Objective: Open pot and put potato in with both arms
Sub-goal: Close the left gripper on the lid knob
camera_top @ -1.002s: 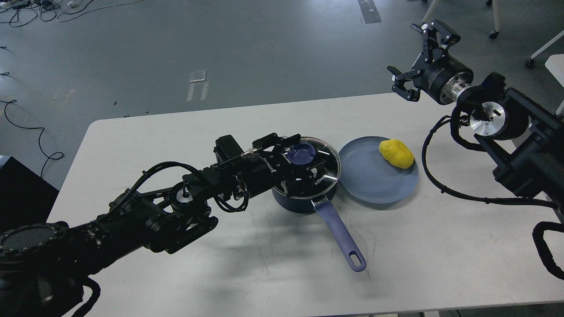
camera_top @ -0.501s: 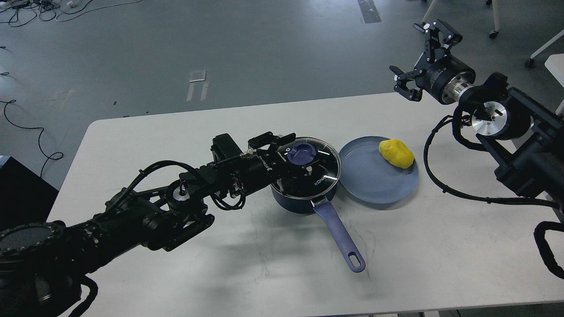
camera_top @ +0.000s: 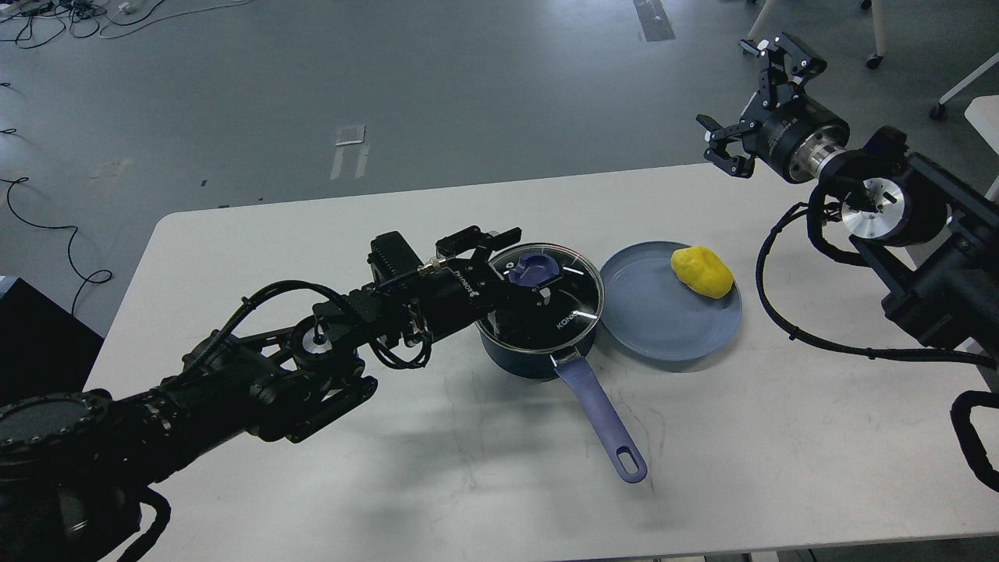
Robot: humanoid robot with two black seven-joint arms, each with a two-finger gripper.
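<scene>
- Centre of the frame: the pot [camera_top: 538, 343] sits on the white table [camera_top: 312, 484], dark navy body, glass lid [camera_top: 574, 300] on top with "KONKA" lettering readable near its lower right edge.
- The pot's handle [camera_top: 601, 417] runs toward the lower right, hole at the far end, lying free on the tabletop.
- The left arm [camera_top: 257, 382] sweeps in from the lower left corner, and the left gripper [camera_top: 519, 269] is right on the lid's blue knob [camera_top: 535, 268]: fingers sit above and below it, spread wide open, not clenched around the knob.
- The lid looks level, its left side dark under the gripper; whether it has left the rim I cannot tell.
- Just right of the pot, the light-blue plate [camera_top: 663, 328] rests almost touching it.
- The potato [camera_top: 702, 271], bright yellow, lies on the plate's upper right rim area, well apart from both grippers.
- Upper right of the frame: the right gripper [camera_top: 753, 101] hangs above the table's far edge, fingers spread wide, holding nothing.
- The right arm [camera_top: 921, 250] enters from the right edge, a black cable [camera_top: 819, 339] looping beneath it.
</scene>
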